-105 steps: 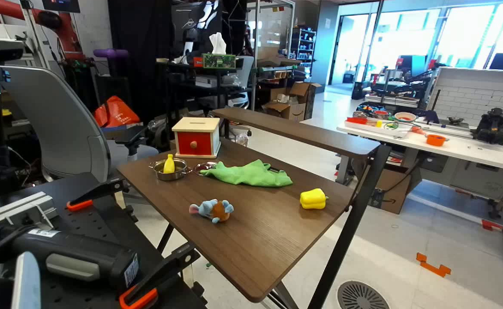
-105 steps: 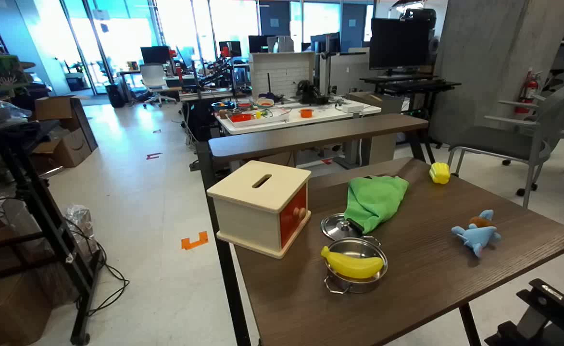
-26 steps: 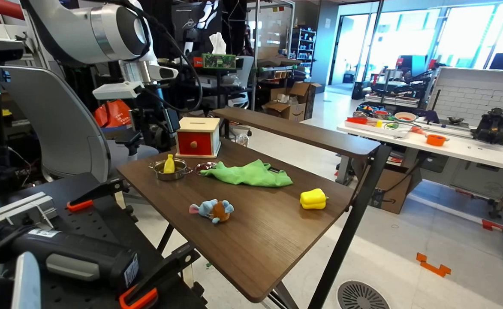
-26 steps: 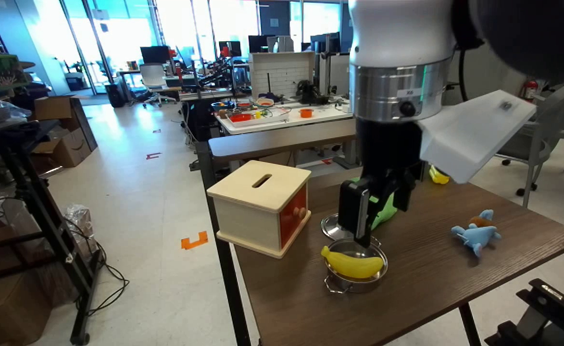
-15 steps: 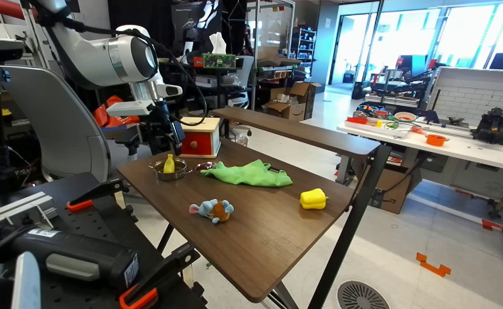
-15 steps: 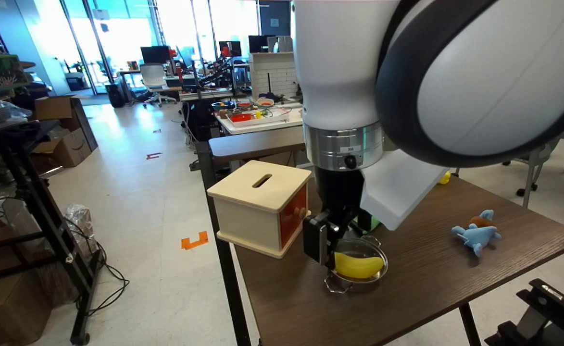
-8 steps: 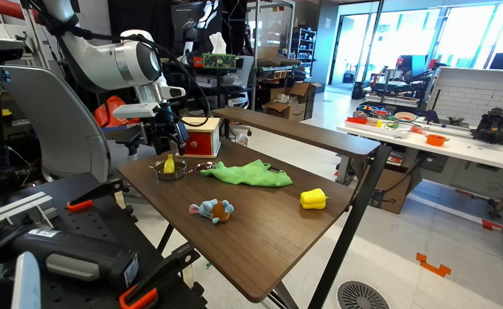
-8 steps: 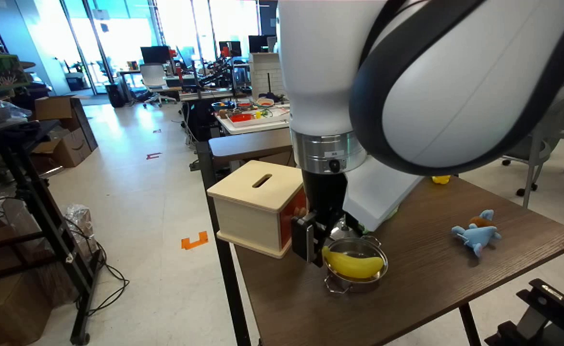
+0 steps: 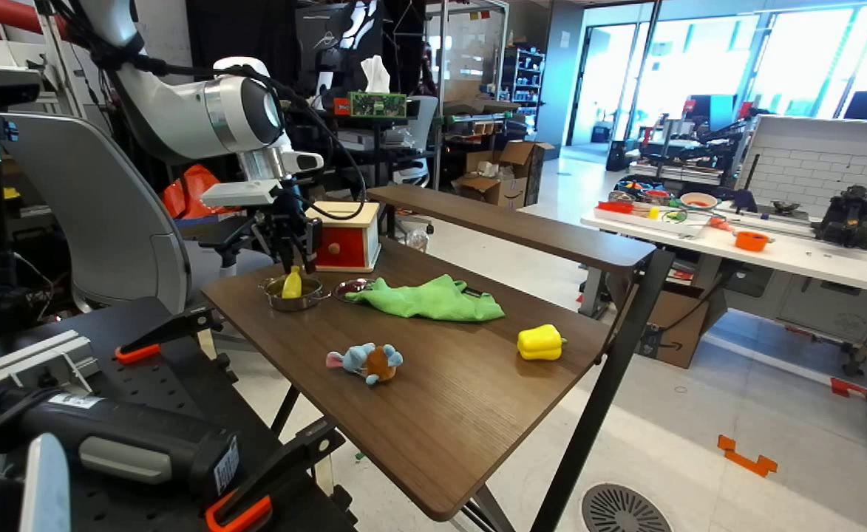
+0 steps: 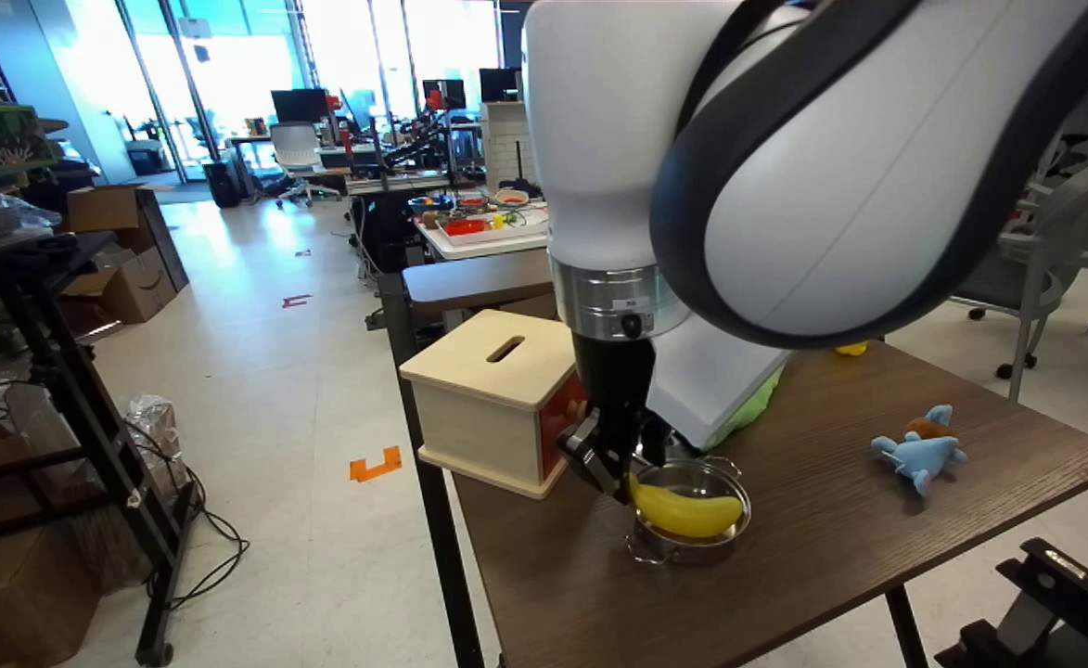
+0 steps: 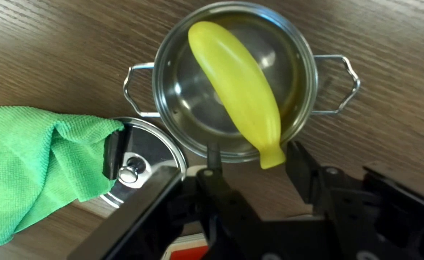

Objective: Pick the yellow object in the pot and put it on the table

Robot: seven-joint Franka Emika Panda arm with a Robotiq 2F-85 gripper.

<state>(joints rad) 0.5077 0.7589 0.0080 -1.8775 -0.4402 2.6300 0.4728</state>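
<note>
Gripper (image 9: 298, 268): in an exterior view, lower and nearer the pot (image 9: 301, 302) than in the frame 1.7 seconds earlier.
Banana (image 9: 292, 287), end-on: in that view, seated in the pot, at about 6 o'clock from the gripper.
Banana (image 10: 697, 513), side-on: in an exterior view, at 4 o'clock from the gripper; long axis roughly 10 to 4 o'clock, narrow end toward the gripper.
Fingers (image 11: 300, 166): in the wrist view, entering from 6 o'clock, standing apart, clamped on nothing.
Stem (image 11: 272, 158): in the gap between the fingers, nearer the 3 o'clock finger; depth and contact cannot be told.
Banana axis: same view, 11 to 5 o'clock; body at 12 o'clock from the gripper, stem crossing the pot rim at 5 o'clock.
Grasp, judged: next step; jaws lie roughly across the axis, so closing should take the narrow end.
Table (image 11: 71, 72): destination, not yet reached; the thick end may droop on lifting.
</note>
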